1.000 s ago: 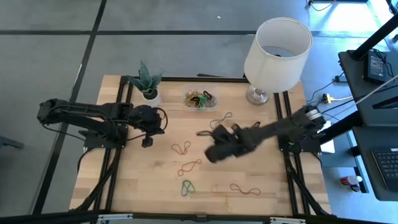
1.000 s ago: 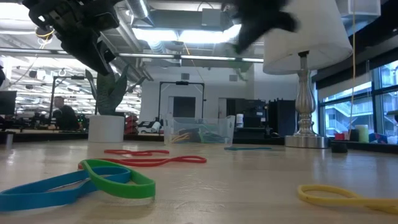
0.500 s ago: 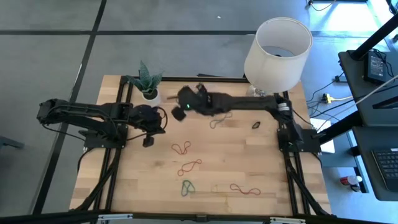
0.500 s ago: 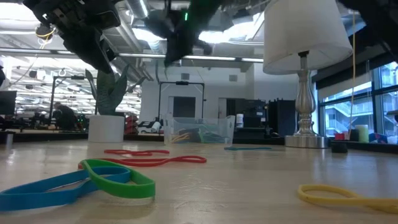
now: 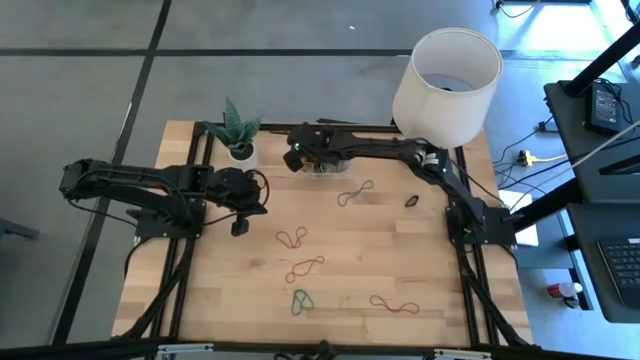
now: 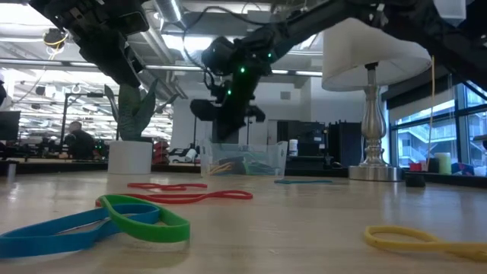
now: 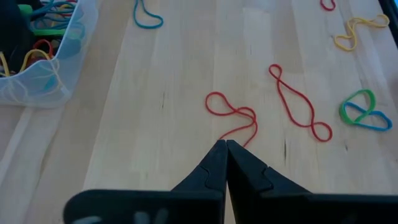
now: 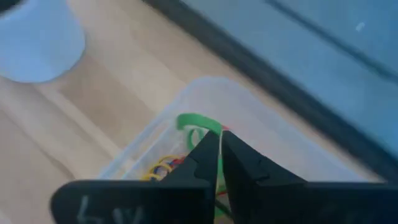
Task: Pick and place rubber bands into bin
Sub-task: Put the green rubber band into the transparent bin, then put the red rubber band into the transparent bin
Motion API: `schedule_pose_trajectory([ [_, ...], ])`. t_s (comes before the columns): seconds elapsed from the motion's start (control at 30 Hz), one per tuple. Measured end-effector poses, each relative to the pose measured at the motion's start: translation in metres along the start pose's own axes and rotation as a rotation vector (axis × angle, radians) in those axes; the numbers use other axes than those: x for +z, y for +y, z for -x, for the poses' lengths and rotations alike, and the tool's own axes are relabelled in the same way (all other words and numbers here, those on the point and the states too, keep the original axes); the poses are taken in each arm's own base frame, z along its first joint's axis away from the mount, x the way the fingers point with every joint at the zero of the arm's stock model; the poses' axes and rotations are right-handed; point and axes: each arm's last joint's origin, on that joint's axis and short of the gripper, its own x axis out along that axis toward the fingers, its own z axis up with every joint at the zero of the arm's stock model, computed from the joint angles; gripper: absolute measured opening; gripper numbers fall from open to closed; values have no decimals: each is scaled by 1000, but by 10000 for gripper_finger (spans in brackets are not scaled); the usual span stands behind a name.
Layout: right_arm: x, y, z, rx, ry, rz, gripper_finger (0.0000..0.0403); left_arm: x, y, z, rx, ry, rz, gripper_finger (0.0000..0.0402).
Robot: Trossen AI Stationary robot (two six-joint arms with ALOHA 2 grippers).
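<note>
- The right gripper [image 8: 219, 144] hangs over the bin [image 5: 322, 166] by the table's far edge, fingers pinched on a green band [image 8: 194, 122].
- The left gripper [image 7: 225, 149], closed and empty, waits above a red band [image 7: 233, 116].
- Other bands [image 5: 394, 305] lie scattered on the table [image 5: 440, 270].

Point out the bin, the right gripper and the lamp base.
bin [image 6: 245, 159], low view, clear front wall.
right gripper [image 8: 220, 163], right wrist view, between the fingertips.
lamp base [image 6: 374, 173], low view, silver foot.

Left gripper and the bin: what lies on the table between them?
In the left wrist view, only bare wood lies between the left gripper and the bin. A red rubber band sits just ahead of the shut fingertips, off that line.
</note>
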Motion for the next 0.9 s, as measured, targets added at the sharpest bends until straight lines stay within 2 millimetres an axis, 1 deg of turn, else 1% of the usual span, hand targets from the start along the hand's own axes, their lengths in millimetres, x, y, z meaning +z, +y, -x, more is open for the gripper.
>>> schedule_pose_trajectory([
  [0.1, 0, -4, -5, 35, 31, -39, 52, 0, 0, 0, 0, 0, 0, 1],
  [0.37, 3, -9, -2, 30, 30, -52, 130, 0, 0, 0, 0, 1, 19, 1],
  [0.47, 2, -11, 3, 17, 61, -64, 148, 0, 0, 0, -1, 2, 26, 1],
  [0.53, 2, -16, 12, -7, 101, -56, 151, 0, 0, 0, 0, 2, 26, 3],
  [0.6, 3, -19, 25, -38, 122, -54, 149, 0, 0, 0, 0, 2, 26, 5],
  [0.7, 2, -20, 46, -69, 158, -24, 129, 0, 0, 0, 0, 2, 26, 5],
  [0.8, -2, -9, 72, -46, 177, 66, 93, 0, 0, 0, 0, -4, 26, 5],
  [0.9, -10, 4, 99, -16, 199, 165, 43, 1, -1, 0, -3, -14, 24, 4],
])
